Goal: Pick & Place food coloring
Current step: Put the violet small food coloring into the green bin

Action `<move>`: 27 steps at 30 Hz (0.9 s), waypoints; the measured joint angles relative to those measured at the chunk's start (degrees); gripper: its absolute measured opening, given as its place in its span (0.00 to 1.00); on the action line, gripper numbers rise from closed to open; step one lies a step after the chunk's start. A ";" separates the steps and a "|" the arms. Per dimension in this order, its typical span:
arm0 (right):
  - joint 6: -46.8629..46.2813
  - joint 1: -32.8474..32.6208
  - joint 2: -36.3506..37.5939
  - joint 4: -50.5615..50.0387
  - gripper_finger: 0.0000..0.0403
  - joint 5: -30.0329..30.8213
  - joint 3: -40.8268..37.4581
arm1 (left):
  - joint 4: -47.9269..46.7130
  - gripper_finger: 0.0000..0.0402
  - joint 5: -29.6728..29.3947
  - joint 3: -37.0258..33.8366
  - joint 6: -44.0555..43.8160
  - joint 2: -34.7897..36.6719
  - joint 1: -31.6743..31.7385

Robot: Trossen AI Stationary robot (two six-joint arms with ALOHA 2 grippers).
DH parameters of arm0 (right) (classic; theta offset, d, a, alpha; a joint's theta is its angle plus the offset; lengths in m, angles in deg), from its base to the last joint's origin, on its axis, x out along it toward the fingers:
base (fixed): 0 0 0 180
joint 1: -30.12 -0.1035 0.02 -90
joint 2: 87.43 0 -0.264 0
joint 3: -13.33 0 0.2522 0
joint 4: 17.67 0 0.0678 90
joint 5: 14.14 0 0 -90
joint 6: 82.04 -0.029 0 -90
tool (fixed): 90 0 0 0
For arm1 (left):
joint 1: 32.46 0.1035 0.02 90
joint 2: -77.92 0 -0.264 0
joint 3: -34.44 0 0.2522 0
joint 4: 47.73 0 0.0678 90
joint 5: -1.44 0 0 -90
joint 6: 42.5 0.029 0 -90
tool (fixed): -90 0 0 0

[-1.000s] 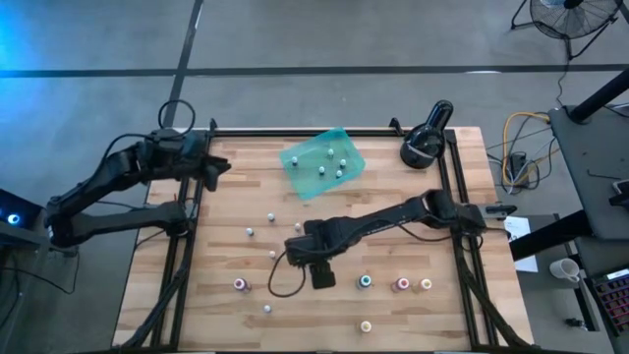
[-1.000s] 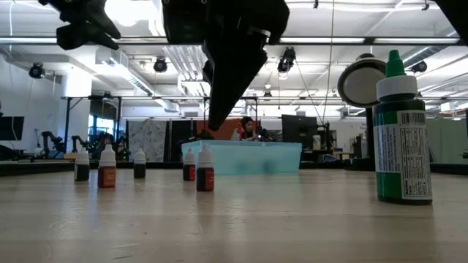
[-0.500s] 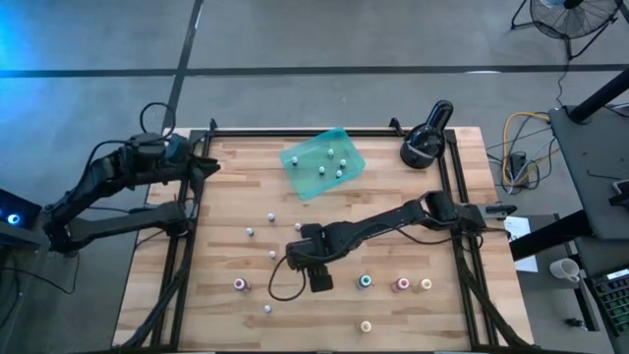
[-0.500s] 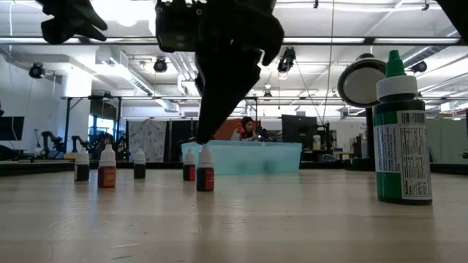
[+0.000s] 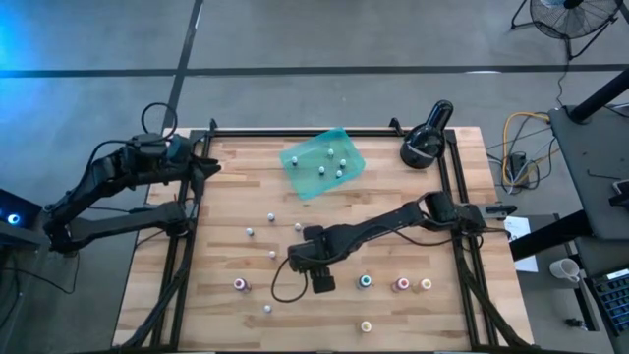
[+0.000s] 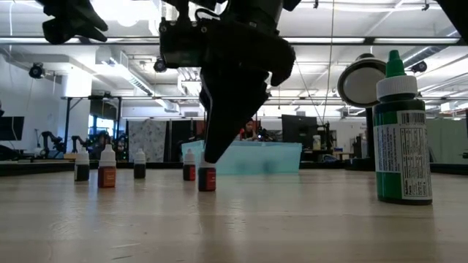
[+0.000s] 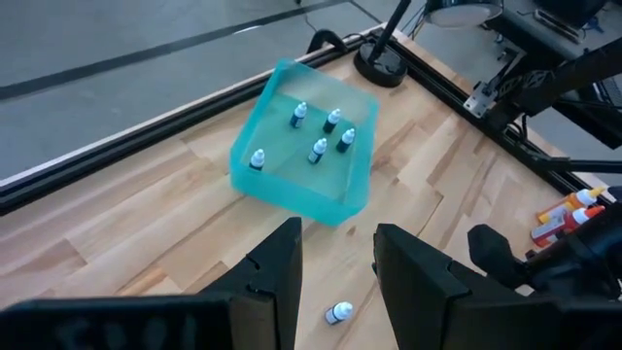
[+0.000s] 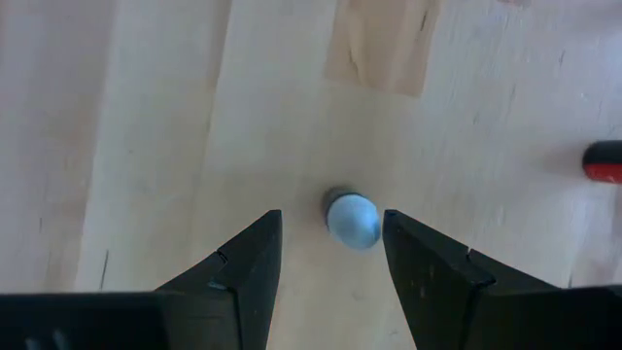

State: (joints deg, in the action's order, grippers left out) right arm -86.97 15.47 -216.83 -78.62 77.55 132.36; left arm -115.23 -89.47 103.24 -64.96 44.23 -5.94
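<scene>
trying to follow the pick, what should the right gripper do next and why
Probably lower a little further, then close. The right gripper is open, pointing down over a white-capped bottle standing on the table, with the cap between its fingers, nearer the right-hand one, but not yet gripped.

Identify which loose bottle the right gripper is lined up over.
The white-capped bottle standing upright between the open right gripper fingers, mid-table; every other loose bottle stands clear of it.

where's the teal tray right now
In the high view the teal tray sits at the table's far edge, about midway across, left of the black round lamp. Five small bottles stand inside it.
</scene>
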 joint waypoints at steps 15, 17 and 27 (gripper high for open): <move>-0.41 0.51 0.00 0.73 0.39 0.46 0.43 | 0.05 0.26 -0.05 0.00 0.53 -0.02 0.00; 0.04 0.61 0.00 0.74 0.37 0.44 0.35 | 0.07 0.26 -0.12 0.00 0.98 -0.01 0.00; 1.93 0.68 0.00 1.27 0.30 0.00 0.07 | 0.05 0.26 -0.20 0.00 1.50 -0.02 0.00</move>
State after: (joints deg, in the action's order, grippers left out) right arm -85.04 16.14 -216.83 -77.35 77.55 132.43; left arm -115.18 -89.67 103.24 -63.46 44.20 -5.94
